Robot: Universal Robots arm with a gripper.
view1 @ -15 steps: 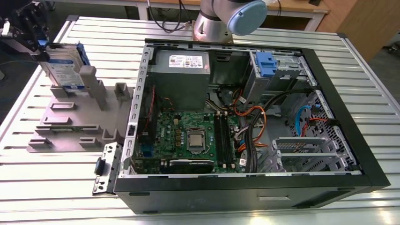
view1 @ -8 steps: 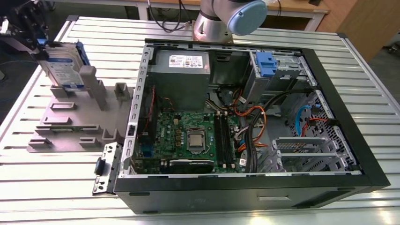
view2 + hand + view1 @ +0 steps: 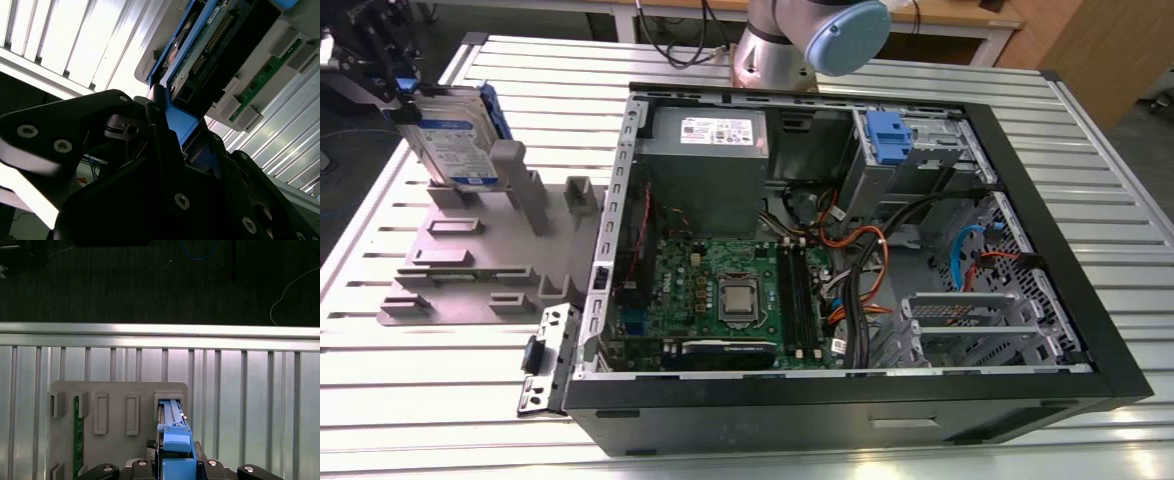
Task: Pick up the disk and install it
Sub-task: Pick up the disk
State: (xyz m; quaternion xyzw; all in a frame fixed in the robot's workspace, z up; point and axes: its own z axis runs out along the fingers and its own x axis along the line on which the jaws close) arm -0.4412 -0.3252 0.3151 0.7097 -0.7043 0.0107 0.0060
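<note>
The disk (image 3: 454, 140), silver-grey with a white-and-blue label and a bright blue bracket, stands on edge at the far end of a grey slotted holder (image 3: 467, 260), at the exterior view's left. My gripper (image 3: 400, 88) is at the disk's top edge, shut on the blue bracket. In the first wrist view the disk (image 3: 172, 432) runs edge-on from between the gripper's (image 3: 175, 467) fingers down into the holder (image 3: 117, 395). The second wrist view shows a black finger (image 3: 160, 125) pressed against the blue bracket of the disk (image 3: 182, 117). The disk's lower edge still rests in its slot.
An open black computer case (image 3: 1067, 250) lies on the slatted metal table (image 3: 400, 400), to the exterior view's right of the holder. Inside are a grey power supply box (image 3: 707, 150), a green motherboard (image 3: 734, 290), cables and a drive bay with a blue tab (image 3: 887, 135). The arm's base (image 3: 801, 40) stands behind the case.
</note>
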